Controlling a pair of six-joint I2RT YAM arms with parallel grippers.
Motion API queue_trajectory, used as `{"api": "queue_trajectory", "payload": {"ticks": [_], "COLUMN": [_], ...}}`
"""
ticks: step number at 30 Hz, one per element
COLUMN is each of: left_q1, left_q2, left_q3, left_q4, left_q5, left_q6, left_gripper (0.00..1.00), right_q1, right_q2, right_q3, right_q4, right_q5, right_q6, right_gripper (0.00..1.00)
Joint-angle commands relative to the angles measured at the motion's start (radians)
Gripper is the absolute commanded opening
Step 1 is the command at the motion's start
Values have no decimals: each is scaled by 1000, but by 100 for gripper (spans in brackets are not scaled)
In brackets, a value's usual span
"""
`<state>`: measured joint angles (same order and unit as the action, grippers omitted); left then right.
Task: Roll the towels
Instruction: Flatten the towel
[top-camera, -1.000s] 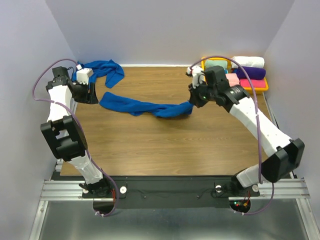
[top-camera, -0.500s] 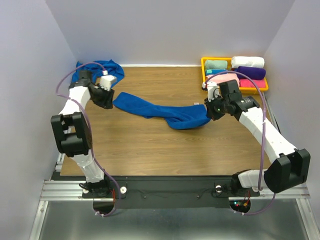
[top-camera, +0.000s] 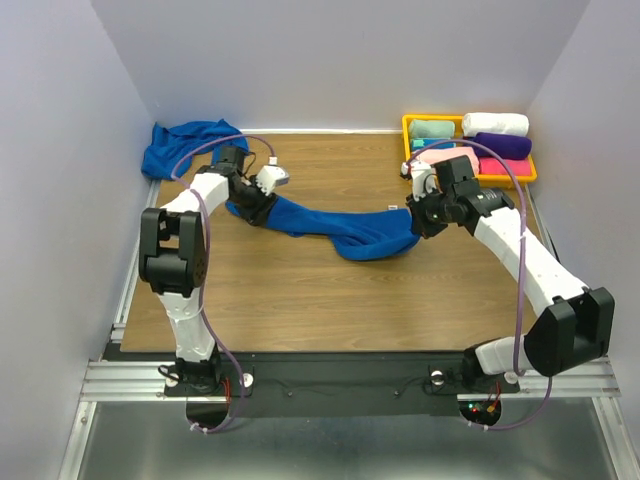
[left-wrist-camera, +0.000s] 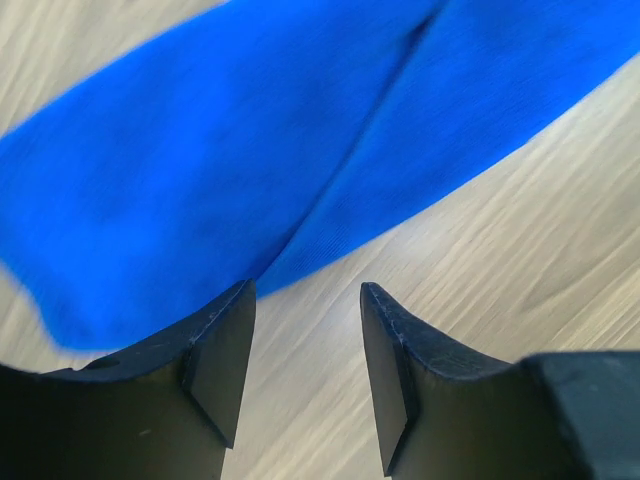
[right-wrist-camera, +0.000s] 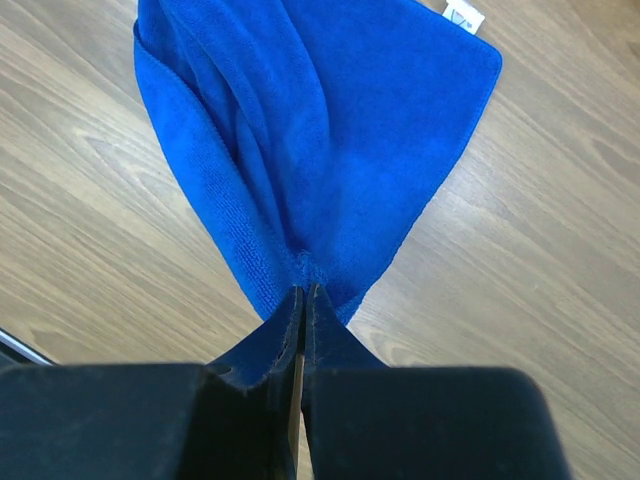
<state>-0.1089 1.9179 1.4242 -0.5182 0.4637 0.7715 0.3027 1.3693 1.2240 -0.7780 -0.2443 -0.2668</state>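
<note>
One royal-blue towel (top-camera: 335, 226) lies stretched and twisted across the middle of the wooden table. My right gripper (top-camera: 418, 225) is shut on its right end, the cloth (right-wrist-camera: 310, 150) pinched between the fingertips with a white tag at its far corner. My left gripper (top-camera: 250, 205) hovers over the towel's left end. It is open, and the blue fabric (left-wrist-camera: 250, 150) lies just beyond its fingertips with only bare wood between them. The second royal-blue towel (top-camera: 185, 143) sits crumpled in the back left corner.
A yellow tray (top-camera: 408, 124) at the back right holds rolled teal, white, purple and pink towels. Walls close in the table on the left, back and right. A metal rail runs along the near edge.
My left gripper swung right from the back left corner to the stretched towel's left end. The right gripper drew the towel's right end to the right and then held still.
</note>
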Motion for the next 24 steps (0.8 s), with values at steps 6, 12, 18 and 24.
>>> {"api": "queue_trajectory", "payload": {"ticks": [6, 12, 18, 24], "left_q1": [-90, -91, -84, -81], "left_q2": [69, 46, -368, -609], "left_q3": [-4, -48, -238, -249], "left_q4": [9, 37, -155, -259], "left_q5": [9, -51, 61, 69], "left_q6": [64, 68, 98, 88], "left_gripper": [57, 12, 0, 0], "right_q1": [4, 4, 0, -2], "right_q2": [1, -6, -117, -248], "right_q3": [58, 68, 17, -6], "right_q4": [-13, -40, -125, -202], "right_q5": [0, 0, -21, -52], "right_q6": [-25, -41, -89, -127], "right_gripper": [1, 1, 1, 0]}}
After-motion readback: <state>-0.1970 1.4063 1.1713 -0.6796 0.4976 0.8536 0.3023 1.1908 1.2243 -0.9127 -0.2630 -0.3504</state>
